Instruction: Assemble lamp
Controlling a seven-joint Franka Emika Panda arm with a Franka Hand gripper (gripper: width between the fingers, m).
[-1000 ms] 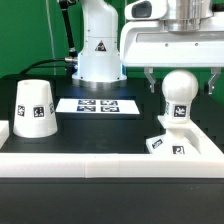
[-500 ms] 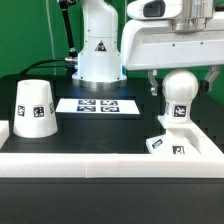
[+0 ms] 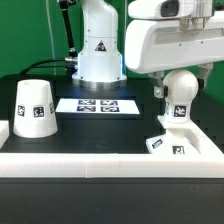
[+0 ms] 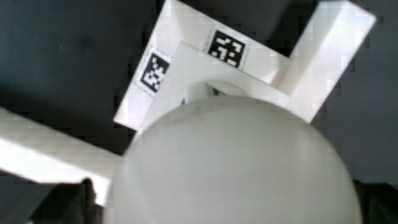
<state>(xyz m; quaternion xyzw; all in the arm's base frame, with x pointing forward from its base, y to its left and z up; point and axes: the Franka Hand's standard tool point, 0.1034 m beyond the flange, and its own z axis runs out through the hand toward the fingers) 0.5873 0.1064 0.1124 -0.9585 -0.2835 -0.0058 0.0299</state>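
Observation:
The white ball-shaped bulb (image 3: 181, 92) stands upright in the small square base (image 3: 172, 130), which has tags on its front, at the exterior view's right. My gripper (image 3: 181, 90) hangs over the bulb, open, with one dark finger (image 3: 157, 92) close on each side of its ball. In the wrist view the bulb (image 4: 231, 160) fills most of the picture, with the tagged base (image 4: 199, 58) beyond it and a dark finger (image 4: 71, 200) at its edge. The tapered shade (image 3: 33, 108) stands alone at the exterior view's left.
The marker board (image 3: 95, 105) lies flat between the shade and the bulb. A long white border rail (image 3: 110, 165) runs along the front and turns up beside the base. The arm's white pedestal (image 3: 98, 50) stands at the back.
The hand has turned in place above the bulb. The bulb, base and shade have not moved.

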